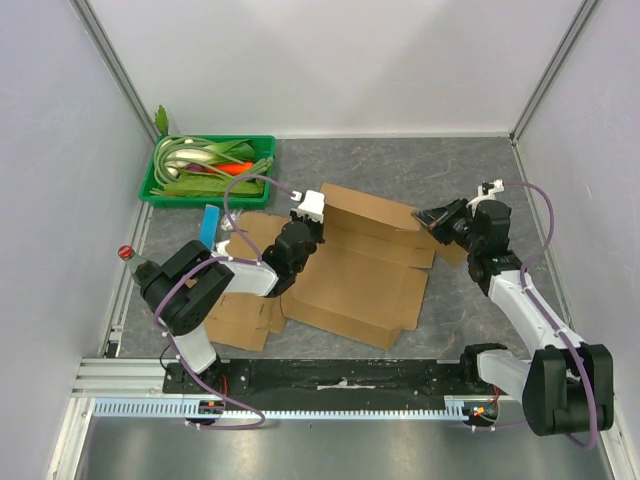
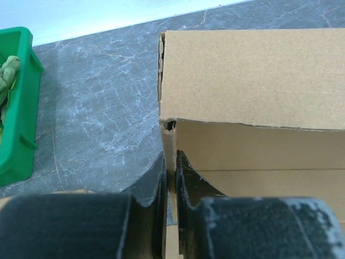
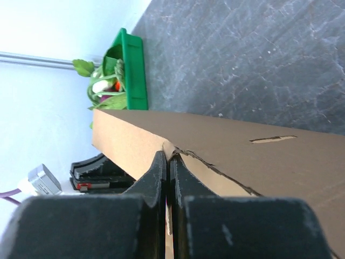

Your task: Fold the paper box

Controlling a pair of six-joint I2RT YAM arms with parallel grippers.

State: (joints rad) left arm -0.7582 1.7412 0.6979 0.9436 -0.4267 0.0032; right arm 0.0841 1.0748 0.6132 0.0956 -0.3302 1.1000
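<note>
No brand or printed word can be read anywhere; a small red and black label on the arm seen from the right wrist is too small to make out.

The paper box is plain brown cardboard. It lies opened out in the middle of the grey table, between the two arms. Most of its panels are flat, while the far wall stands up with a fold line along it. In the right wrist view, a narrow cut slot shows in one panel, and the corner edge is a little torn.

The left gripper is clenched on the thin left end of the raised wall, with the cardboard edge caught between its fingers. The right gripper is closed tightly on the far right corner flap of the box, pinching it.

At the far left stands a green tray with leafy vegetables and an orange piece. A blue flat object lies just near of it. A second cardboard sheet lies under the left arm, touching the box. A bottle with a red cap is at the left edge.
</note>
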